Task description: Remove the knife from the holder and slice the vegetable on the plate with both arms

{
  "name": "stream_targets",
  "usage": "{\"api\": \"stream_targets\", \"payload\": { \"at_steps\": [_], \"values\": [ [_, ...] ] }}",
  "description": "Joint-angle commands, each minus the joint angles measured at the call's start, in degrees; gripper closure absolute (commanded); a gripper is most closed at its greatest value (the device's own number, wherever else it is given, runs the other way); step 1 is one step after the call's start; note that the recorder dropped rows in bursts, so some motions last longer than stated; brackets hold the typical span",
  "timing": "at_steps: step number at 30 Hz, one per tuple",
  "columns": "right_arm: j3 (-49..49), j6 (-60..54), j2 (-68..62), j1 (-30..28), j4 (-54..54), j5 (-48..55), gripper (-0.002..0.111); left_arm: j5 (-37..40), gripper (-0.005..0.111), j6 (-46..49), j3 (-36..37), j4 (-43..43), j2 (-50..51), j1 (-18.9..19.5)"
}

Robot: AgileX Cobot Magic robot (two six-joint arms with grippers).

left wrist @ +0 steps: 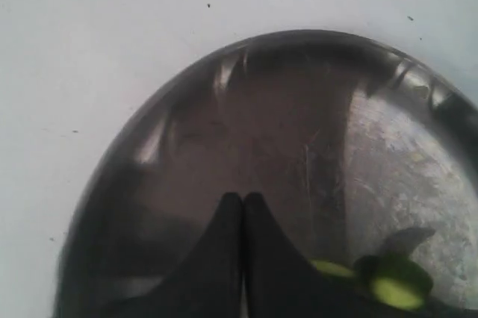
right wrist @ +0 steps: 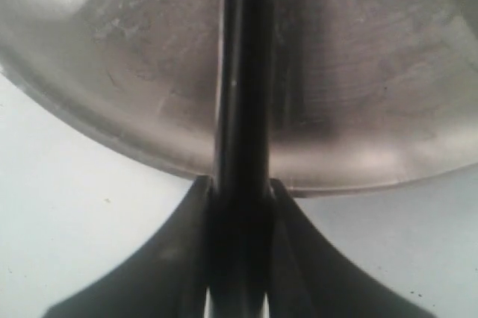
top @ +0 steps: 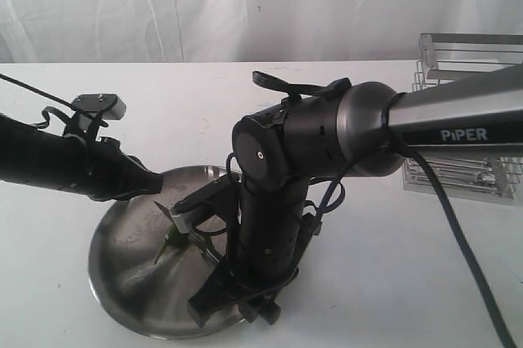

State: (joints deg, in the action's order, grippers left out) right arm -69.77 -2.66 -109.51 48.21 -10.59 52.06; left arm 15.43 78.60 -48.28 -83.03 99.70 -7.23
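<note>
The steel plate [top: 122, 260] lies at the front left of the table. On it sits the green vegetable [top: 173, 240]. The left wrist view shows green pieces of the vegetable [left wrist: 396, 288] with a pale cut face, right beside my left gripper [left wrist: 243, 197] and partly hidden by one finger. That gripper is shut, and nothing shows between its tips. My right gripper [right wrist: 240, 184] is shut on the knife [right wrist: 243, 72] by its black handle, which runs out over the plate [right wrist: 358, 94]. In the exterior view the right gripper [top: 219, 299] hangs low over the plate's near rim. The blade shows over the plate.
The wire holder [top: 458, 176] stands at the back right, partly behind the right arm [top: 458, 123]. White table surrounds the plate [left wrist: 261, 124]. A white curtain closes off the back.
</note>
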Motion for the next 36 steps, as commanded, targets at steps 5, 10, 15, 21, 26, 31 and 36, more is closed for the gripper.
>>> {"api": "stream_targets", "payload": {
  "at_steps": [5, 10, 15, 21, 26, 31, 36],
  "values": [
    [-0.38, 0.28, 0.04, 0.01, 0.0, 0.08, 0.108, 7.07, 0.107, 5.87, -0.45, -8.25, -0.12, 0.17],
    [-0.38, 0.28, 0.04, 0.01, 0.0, 0.08, 0.108, 6.43, 0.107, 6.54, -0.45, -8.25, 1.5, 0.17],
    [-0.38, 0.4, 0.04, 0.01, 0.0, 0.08, 0.108, 6.57, 0.107, 7.14, -0.45, -7.16, 5.46, 0.17],
    [-0.38, 0.52, 0.04, 0.01, 0.0, 0.08, 0.108, 6.8, 0.107, 7.14, -0.34, -6.0, 8.61, 0.17],
    [-0.38, 0.52, 0.04, 0.01, 0.0, 0.08, 0.108, 6.8, 0.107, 7.14, -0.34, -6.0, 9.54, 0.17],
    [-0.14, 0.51, 0.04, 0.01, 0.0, -0.07, 0.108, 6.8, 0.107, 7.14, -0.34, -5.86, 9.89, 0.17],
    [-0.16, 0.51, 0.04, 0.01, 0.0, -0.17, 0.108, 7.15, 0.107, 6.58, -0.34, -3.69, 9.89, 0.17]
  ]
}}
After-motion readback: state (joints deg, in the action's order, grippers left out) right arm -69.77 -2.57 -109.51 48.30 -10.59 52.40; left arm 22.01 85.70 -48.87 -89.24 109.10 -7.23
